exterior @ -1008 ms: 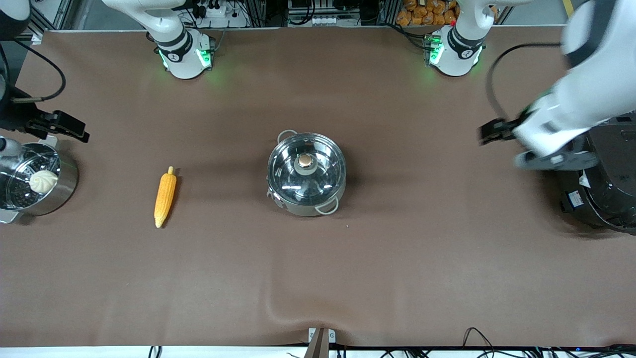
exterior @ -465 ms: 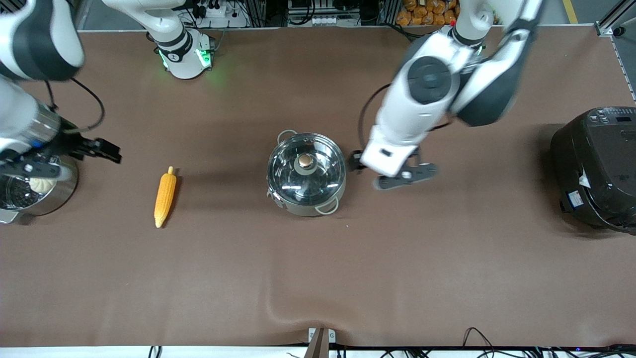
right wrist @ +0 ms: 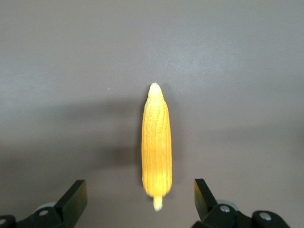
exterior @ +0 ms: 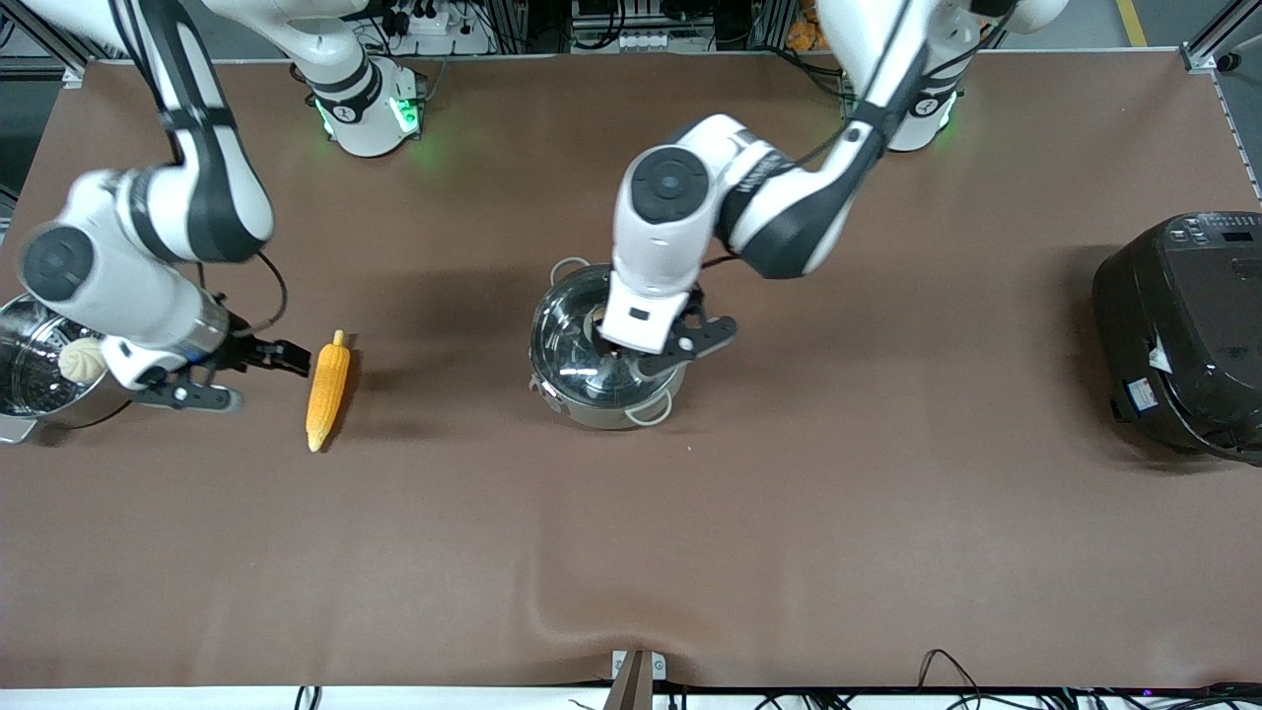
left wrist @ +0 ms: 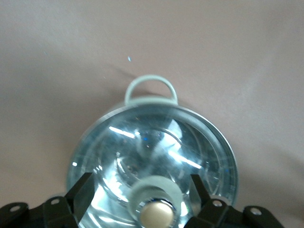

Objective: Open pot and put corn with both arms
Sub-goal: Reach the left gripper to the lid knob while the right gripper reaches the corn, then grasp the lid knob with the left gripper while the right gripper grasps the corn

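We record the pot (exterior: 608, 345) at the middle of the worktop, roughly midway between the robots' edge and the camera edge, with its glass lid (left wrist: 154, 161) seated and the brass-coloured knob (left wrist: 155, 213) at the lid's centre. The left gripper (exterior: 631, 345) hangs directly over the lid; in the left wrist view its fingers (left wrist: 80, 190) stand spread wide, one on each side of the knob, and we see no contact with it. Two wire loop handles show on the pot's rim. The corn (exterior: 327, 391) lies flat on the brown worktop (exterior: 789, 513) toward the right arm's end, well apart from the pot, its long axis running from the robots' edge toward the camera edge. The right gripper (exterior: 281, 358) hovers just beside the corn, on the side toward the right arm's end; in the right wrist view its fingers (right wrist: 73, 197) are wide apart with nothing between them. We note a steamer pot (exterior: 39, 370) holding a white bun (exterior: 81, 360) at the worktop edge on the right arm's end, and a black rice cooker (exterior: 1183, 330) at the edge on the left arm's end.
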Controlling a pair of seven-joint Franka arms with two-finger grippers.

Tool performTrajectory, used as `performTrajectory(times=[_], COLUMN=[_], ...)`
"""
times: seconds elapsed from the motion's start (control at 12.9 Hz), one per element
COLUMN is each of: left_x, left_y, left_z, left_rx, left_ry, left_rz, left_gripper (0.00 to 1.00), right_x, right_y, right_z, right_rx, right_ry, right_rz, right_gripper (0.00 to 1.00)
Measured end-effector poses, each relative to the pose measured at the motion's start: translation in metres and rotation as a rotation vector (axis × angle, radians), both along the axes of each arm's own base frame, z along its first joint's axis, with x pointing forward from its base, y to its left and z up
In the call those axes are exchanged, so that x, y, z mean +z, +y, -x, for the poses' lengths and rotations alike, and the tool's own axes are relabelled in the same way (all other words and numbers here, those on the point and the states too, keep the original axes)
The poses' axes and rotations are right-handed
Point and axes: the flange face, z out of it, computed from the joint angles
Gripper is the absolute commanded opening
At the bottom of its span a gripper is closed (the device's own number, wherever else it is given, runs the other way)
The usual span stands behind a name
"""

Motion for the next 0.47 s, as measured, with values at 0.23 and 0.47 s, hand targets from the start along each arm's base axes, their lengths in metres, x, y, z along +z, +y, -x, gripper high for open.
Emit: performTrajectory(times=[0.23, 0.47], left_x=[-0.011, -0.018], left_y=[-0.027, -0.029], left_z=[0.014, 0.014], left_rx=[0.009, 0.007], left_ry=[-0.030, -0.031], left_rz=[0.020, 0.020], left_gripper=[0.79, 0.79], right_x=[-0.062, -0.098], right_y=[0.000, -0.006], right_z=[-0.003, 0.000], right_rx=[0.002, 0.025], right_ry=[0.038, 0.078], right_rz=[0.003, 0.004], right_gripper=[1.00, 1.00])
